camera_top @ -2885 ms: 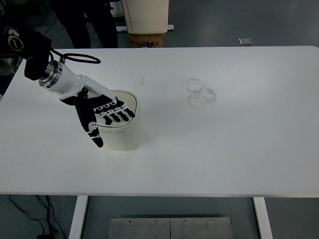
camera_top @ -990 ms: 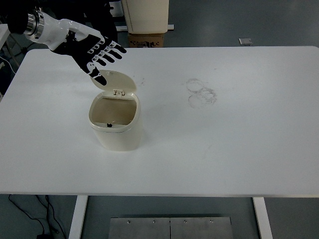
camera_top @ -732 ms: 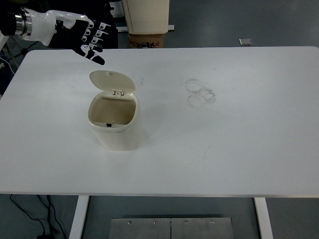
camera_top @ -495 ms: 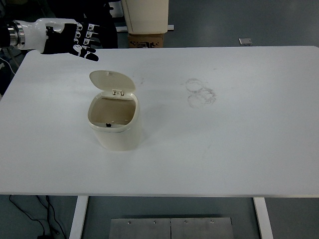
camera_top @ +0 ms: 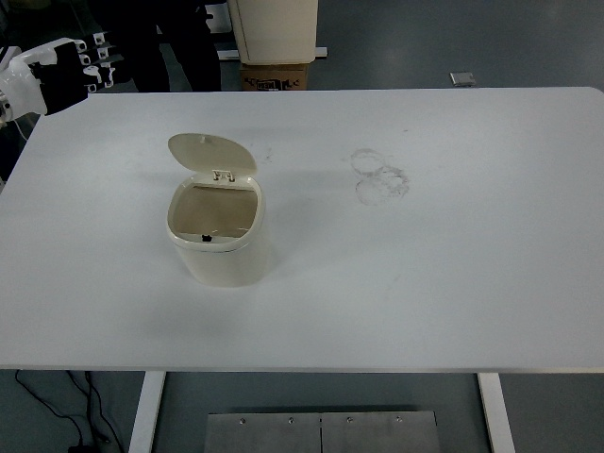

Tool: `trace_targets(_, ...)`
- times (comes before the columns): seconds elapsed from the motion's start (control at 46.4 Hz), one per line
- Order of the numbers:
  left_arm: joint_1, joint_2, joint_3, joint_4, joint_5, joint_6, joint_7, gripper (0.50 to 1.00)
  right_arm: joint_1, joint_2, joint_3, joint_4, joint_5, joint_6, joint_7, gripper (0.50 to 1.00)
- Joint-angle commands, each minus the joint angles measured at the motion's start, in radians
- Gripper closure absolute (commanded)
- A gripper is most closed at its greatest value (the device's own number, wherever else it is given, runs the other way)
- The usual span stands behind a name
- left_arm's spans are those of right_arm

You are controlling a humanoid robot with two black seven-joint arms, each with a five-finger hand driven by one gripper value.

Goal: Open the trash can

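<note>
A cream trash can (camera_top: 219,250) stands on the left half of the white table (camera_top: 425,274). Its lid (camera_top: 209,154) is flipped up and back on its hinge, and the inside shows empty. My left hand (camera_top: 68,71), white with black finger segments, is at the far upper left, off the table's corner and well away from the can. Its fingers are relaxed and hold nothing. The right arm does not show.
Faint ring marks (camera_top: 379,176) stain the table's middle back. Behind the table stand a beige bin and a cardboard box (camera_top: 276,74). A person's dark legs (camera_top: 170,42) are at the back left.
My left hand pressed on the shut lid, the lid sprang open, and the hand has since lifted and drawn back to the upper left edge.
</note>
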Motion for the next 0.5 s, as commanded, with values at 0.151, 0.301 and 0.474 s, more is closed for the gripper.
trace_targets(0.151, 0.135, -0.031, -0.212, 0.072, -0.056, 0.035, -0.003, 0.5, 0.0, 0.0, 0.0, 0.0, 0.0, 0.0, 0.0, 0.509)
trace_targets(0.301, 0.201, -0.071, -0.285, 0.106, -0.131, 0.048, -0.007, 0.5, 0.0, 0.0, 0.0, 0.0, 0.0, 0.0, 0.0, 0.509)
trace_targets(0.474, 0.246, -0.123, -0.362, 0.175, -0.192, 0.048, -0.042, 0.5, 0.0, 0.0, 0.0, 0.0, 0.0, 0.0, 0.0, 0.509)
